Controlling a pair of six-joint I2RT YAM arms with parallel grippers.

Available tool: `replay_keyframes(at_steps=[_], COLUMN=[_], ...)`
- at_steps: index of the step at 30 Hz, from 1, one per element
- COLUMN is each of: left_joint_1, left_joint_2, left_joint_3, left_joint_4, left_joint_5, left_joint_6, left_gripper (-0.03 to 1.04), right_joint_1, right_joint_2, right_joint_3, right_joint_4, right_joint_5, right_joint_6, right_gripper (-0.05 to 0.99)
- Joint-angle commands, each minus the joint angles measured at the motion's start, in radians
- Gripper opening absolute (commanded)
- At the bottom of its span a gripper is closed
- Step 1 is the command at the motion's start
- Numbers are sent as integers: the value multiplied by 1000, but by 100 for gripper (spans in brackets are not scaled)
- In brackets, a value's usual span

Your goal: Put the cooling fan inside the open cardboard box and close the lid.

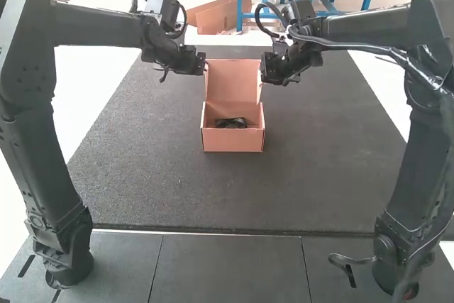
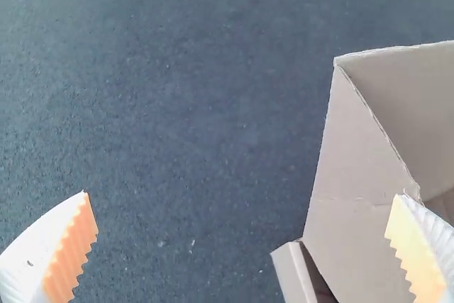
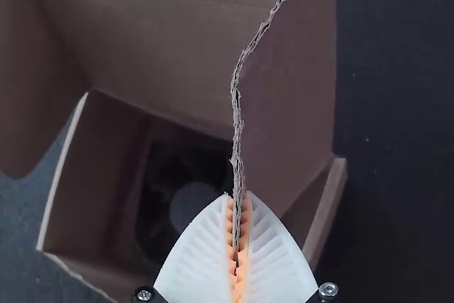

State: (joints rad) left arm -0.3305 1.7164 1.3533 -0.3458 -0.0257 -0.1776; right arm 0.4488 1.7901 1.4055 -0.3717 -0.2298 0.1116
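Observation:
An open cardboard box (image 1: 233, 136) stands mid-mat with its lid (image 1: 233, 80) upright at the back. The black cooling fan (image 1: 230, 123) lies inside the box, and I also see the fan (image 3: 177, 193) from above in the right wrist view. My right gripper (image 1: 264, 69) is at the lid's right edge. Up close, the right gripper (image 3: 237, 207) is shut on the thin edge of the lid's side flap (image 3: 284, 104). My left gripper (image 1: 201, 67) hovers at the lid's left edge. This left gripper (image 2: 241, 246) is open, with the lid's left flap (image 2: 362, 196) between its fingers.
The box sits on a dark mat (image 1: 142, 168) with free room on all sides. Bare white floor (image 1: 78, 97) borders the mat on the left and right. Grey panels (image 1: 227, 267) run along the front between the arm bases.

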Motion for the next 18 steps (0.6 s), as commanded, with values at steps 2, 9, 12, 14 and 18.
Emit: replay_keyframes(at_steps=[2, 9, 12, 14, 18], left_joint_1=[-12, -10, -10, -10, -12], left_joint_2=[-40, -55, -57, -60, -67], left_joint_3=[-40, -80, -88, -92, -102], left_joint_4=[13, 16, 16, 16, 16], left_joint_5=[7, 9, 9, 9, 9], left_joint_6=[-3, -17, -19, -19, -20], left_gripper=[97, 97, 97, 97, 97], right_joint_1=[11, 11, 19, 28, 42], right_joint_2=[-52, -55, -61, -61, -74], right_joint_3=[-10, -10, -13, -19, -36], right_joint_4=[-1, -32, -42, -50, -58], right_joint_5=[-16, -17, -17, -17, -17], right_joint_6=[-6, -18, -27, -29, -38], right_gripper=[-1, -1, -1, -2, -2])
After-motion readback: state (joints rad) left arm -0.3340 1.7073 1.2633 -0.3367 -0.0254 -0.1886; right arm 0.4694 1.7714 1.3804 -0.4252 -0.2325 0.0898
